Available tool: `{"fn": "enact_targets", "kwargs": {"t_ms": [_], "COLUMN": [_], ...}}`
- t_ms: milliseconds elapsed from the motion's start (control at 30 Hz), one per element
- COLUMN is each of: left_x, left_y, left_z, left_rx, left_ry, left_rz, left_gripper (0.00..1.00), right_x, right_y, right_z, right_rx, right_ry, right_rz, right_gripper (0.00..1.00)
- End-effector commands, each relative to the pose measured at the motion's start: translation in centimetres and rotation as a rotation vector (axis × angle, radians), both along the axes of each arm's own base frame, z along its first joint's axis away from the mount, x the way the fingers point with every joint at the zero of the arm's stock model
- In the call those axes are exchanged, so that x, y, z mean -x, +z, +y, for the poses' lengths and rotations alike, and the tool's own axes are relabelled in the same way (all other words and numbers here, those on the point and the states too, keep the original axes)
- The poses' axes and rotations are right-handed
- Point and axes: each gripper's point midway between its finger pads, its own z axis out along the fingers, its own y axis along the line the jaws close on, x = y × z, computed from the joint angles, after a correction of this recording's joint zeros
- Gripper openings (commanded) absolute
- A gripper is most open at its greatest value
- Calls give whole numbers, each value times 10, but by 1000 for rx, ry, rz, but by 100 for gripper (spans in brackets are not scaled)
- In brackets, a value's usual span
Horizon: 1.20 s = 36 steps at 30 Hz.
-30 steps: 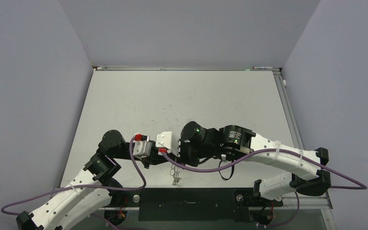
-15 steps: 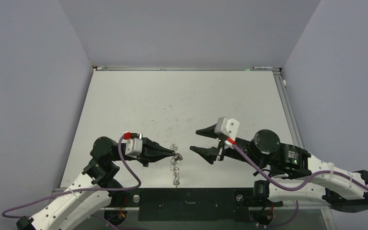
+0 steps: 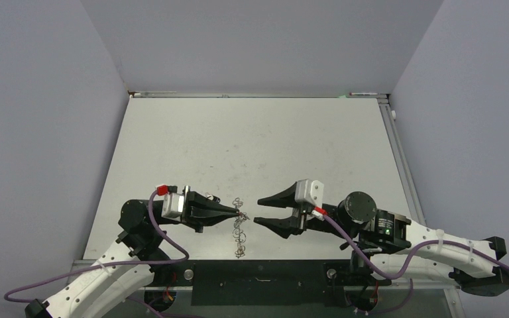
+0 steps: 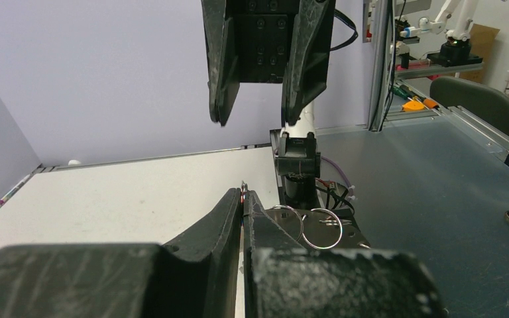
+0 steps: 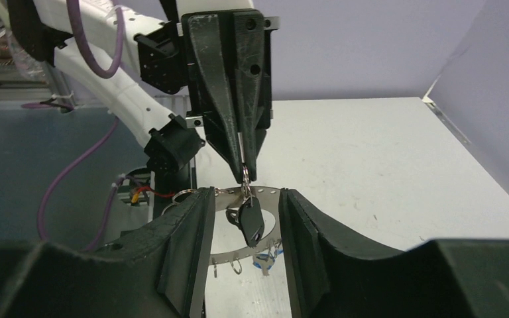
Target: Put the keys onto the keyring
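My left gripper point(image 3: 241, 213) is shut on a small wire loop at the rim of the keyring point(image 3: 240, 233) and holds it lifted near the table's front edge. In the right wrist view, a black-headed key point(image 5: 252, 220) hangs from that loop just under the left fingertips point(image 5: 245, 169). The flat silver keyring point(image 5: 228, 257) sits behind it, and a blue-tagged key point(image 5: 263, 264) hangs low on its rim. My right gripper point(image 3: 258, 211) is open and empty and faces the left one. Its jaws stand either side of the black key point(image 5: 244, 200) without touching it. In the left wrist view, my left gripper point(image 4: 244, 193) pinches the loop, with wire loops point(image 4: 319, 228) beside it.
A black mounting strip point(image 3: 258, 281) runs along the near edge between the arm bases. Grey walls close in the white table point(image 3: 258, 139) on three sides. A metal rail point(image 3: 397, 152) lines the right edge. Purple cables point(image 3: 172, 232) trail from both wrists.
The right arm swung off the left gripper out to the right, then came back toward the keyring with open jaws. The left gripper rose a little, still holding the loop.
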Motion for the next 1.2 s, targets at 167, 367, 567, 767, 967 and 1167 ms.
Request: {"fn": "enact_targets", "kwargs": {"t_ms": [167, 367, 567, 767, 967, 1167], "left_x": [16, 18, 20, 20, 20, 20], "left_y": [21, 22, 23, 23, 24, 27], "left_z": [5, 6, 8, 8, 8, 10], "left_rx": [68, 70, 76, 76, 77, 90], "left_ry": [-58, -61, -61, -60, -57, -50], "left_rz": [-70, -75, -81, -81, -83, -87], "left_gripper": [0, 0, 0, 0, 0, 0], "right_x": [13, 2, -2, -2, -1, 0], "right_y": [11, 6, 3, 1, -1, -4], "right_z": [20, 25, 27, 29, 31, 28], "right_rx": [72, 98, 105, 107, 111, 106], "right_ry": [134, 138, 137, 148, 155, 158], "right_rz": [-71, -52, -43, -36, -31, -24], "right_gripper": [33, 27, 26, 22, 10, 5]}}
